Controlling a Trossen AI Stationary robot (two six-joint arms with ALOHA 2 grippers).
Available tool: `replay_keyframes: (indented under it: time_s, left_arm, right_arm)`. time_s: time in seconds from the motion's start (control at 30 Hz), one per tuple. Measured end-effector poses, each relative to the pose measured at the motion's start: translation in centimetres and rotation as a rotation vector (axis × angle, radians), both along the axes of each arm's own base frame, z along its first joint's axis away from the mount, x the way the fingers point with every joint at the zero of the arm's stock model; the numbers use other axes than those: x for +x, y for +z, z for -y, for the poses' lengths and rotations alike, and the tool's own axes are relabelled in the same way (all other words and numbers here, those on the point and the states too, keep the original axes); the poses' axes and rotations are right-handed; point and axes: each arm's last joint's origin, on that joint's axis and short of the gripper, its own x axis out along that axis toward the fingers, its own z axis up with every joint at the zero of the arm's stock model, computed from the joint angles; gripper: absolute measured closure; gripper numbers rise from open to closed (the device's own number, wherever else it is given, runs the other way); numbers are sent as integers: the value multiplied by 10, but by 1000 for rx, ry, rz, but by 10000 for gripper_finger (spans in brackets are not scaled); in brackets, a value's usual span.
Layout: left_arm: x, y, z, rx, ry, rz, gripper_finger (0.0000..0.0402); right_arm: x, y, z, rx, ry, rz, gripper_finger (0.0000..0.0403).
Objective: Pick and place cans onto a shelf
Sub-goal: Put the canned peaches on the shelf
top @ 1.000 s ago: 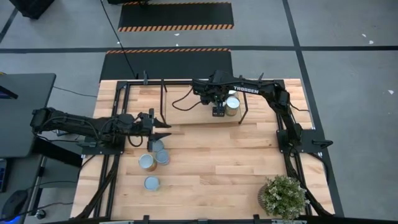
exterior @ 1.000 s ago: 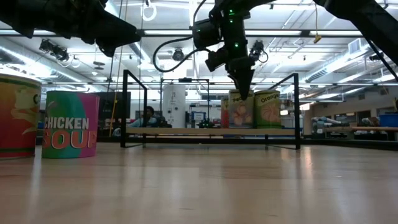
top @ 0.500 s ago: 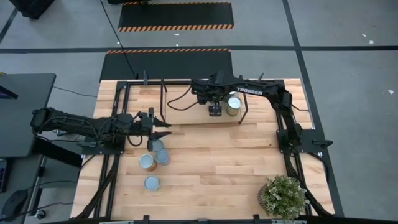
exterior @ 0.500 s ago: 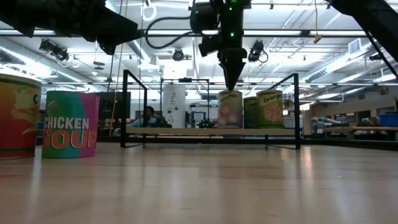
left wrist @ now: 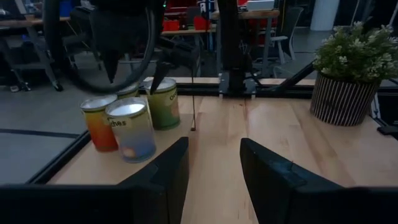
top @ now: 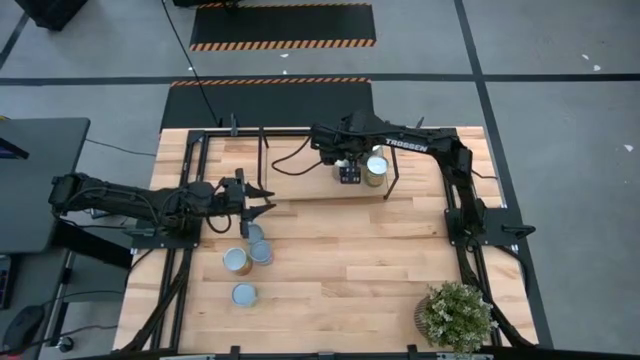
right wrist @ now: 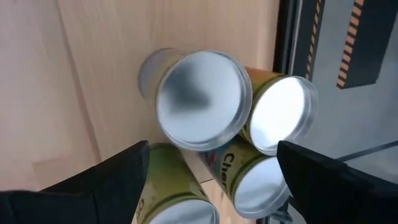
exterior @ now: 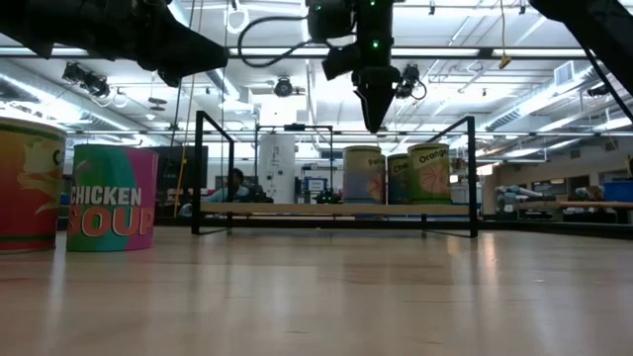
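Four cans [exterior: 399, 176] show in a close cluster on the light-wood shelf [top: 310, 186] at its right end [top: 375, 166]. From above, the right wrist view shows several can tops [right wrist: 202, 99]. My right gripper [top: 348, 175] hangs open above the cluster [exterior: 376, 121], clear of the tops, touching nothing. Several more cans [top: 252, 250] stand on the tabletop at the left; two of them loom at the left of the low view [exterior: 111, 198]. My left gripper [top: 264, 200] is open and empty, level, just on the far side of those table cans. Its wrist view looks across at the shelf cans [left wrist: 130, 127].
A green potted plant [top: 456, 315] stands at the table's near right corner. The shelf's black rod frame [exterior: 203, 173] rises above its board. Bare wood lies between the table cans and the plant. A person sits far behind the table [exterior: 235, 186].
My right gripper has risen from the shelf and now hangs clear above the cans. The can that stood under its fingertips a second ago has shifted toward the shelf's left and now stands upright on the board at the left of the cluster.
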Motion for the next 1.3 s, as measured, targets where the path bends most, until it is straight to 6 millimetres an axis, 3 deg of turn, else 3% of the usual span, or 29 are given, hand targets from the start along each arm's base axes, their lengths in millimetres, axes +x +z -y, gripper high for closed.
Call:
replay_keyframes:
  time_s: [0.33, 0.67, 1.0, 1.3]
  left_arm:
    - [0, 0, 0, 4, 1, 0, 251]
    - [0, 0, 0, 4, 1, -1, 251]
    - [0, -1, 0, 4, 1, -13, 251]
    - [0, -1, 0, 4, 1, -15, 251]
  right_arm:
    - [3, 17, -3, 7, 14, 166, 43]
    - [19, -8, 9, -47, 126, 235, 43]
    - [14, -17, 40, -14, -17, 324, 50]
    - [10, -37, 30, 54, -19, 239, 51]
